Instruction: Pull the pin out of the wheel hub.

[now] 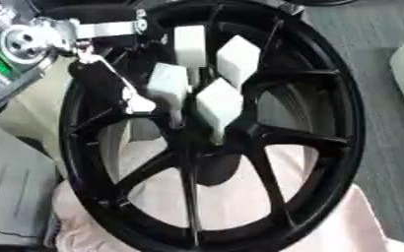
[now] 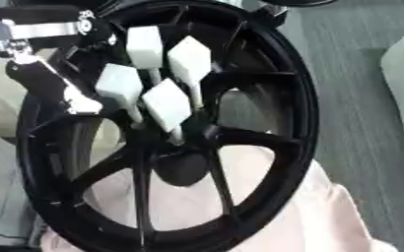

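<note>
Left eye view: a black spoked wheel fills the picture, its rim cut off at the top and bottom edges, lying on a pale pink cloth. Four white diamond-shaped pins stand clustered over the hub, their lower stems white and easy to make out against the spokes. The robot's left hand comes in from the upper left, black and silver, its tip close beside the nearest pin; whether its fingers are spread or closed, or touching that pin, cannot be told. The right hand shows in neither view. A grey floor lies to the right.
</note>
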Controlling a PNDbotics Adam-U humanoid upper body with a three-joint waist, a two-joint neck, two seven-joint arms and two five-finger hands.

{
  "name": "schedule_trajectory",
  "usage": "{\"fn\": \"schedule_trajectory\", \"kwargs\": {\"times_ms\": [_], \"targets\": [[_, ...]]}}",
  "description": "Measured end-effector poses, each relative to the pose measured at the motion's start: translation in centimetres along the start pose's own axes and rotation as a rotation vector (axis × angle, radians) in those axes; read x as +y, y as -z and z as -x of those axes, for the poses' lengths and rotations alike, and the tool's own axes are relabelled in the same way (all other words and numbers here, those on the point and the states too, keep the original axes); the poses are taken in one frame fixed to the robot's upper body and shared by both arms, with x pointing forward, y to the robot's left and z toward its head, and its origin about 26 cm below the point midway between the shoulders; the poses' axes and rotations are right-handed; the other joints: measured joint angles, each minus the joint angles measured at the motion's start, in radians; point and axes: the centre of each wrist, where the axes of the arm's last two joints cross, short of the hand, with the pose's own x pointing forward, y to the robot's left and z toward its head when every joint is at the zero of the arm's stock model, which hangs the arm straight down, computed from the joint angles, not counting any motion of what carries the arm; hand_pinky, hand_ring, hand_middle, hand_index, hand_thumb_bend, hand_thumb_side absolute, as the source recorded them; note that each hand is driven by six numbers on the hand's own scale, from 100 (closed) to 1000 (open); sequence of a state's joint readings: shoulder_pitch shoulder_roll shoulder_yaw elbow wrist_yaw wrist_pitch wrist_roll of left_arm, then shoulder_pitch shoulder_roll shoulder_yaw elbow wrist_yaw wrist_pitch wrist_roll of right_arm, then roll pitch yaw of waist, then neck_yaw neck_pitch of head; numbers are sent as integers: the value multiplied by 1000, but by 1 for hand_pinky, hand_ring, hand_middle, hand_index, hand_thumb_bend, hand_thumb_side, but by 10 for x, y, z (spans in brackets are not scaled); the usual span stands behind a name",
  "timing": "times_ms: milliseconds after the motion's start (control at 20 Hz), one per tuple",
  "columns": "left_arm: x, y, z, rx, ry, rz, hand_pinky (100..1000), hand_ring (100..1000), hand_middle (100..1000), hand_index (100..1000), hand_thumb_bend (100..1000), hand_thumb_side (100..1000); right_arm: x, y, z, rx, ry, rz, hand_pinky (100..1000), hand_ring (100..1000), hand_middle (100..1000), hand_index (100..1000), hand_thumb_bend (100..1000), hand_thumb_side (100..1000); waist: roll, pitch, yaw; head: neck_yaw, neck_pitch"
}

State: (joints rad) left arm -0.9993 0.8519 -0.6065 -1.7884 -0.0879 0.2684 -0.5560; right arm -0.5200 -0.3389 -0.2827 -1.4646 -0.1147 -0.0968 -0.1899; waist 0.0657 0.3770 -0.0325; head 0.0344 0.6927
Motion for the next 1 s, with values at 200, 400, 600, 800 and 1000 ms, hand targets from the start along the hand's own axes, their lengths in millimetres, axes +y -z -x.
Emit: {"fn": "schedule_trajectory", "kwargs": {"times_ms": [200,400,600,800,1000], "targets": [[0,0,0,-2,3,-3,379,343,348,493,332,126,0,0,0,1,0,2,853,753,648,709,306,550,0,0,0,0,0],[0,0,-2,-7,7,-5,364,306,308,449,295,108,0,1,-1,0,1,2,853,753,648,709,302,554,0,0,0,0,0],[0,-2,-6,-15,8,-18,355,282,284,423,287,100,0,1,-1,0,1,2,853,753,648,709,302,555,0,0,1,0,0],[4,-10,-12,-31,2,-46,348,259,261,402,284,100,0,1,-1,0,1,3,853,753,648,709,300,559,0,0,2,0,0],[8,-21,-17,-39,-6,-73,342,242,246,389,279,100,0,1,-1,2,1,4,852,753,649,709,299,561,2,0,5,-1,0]]}}
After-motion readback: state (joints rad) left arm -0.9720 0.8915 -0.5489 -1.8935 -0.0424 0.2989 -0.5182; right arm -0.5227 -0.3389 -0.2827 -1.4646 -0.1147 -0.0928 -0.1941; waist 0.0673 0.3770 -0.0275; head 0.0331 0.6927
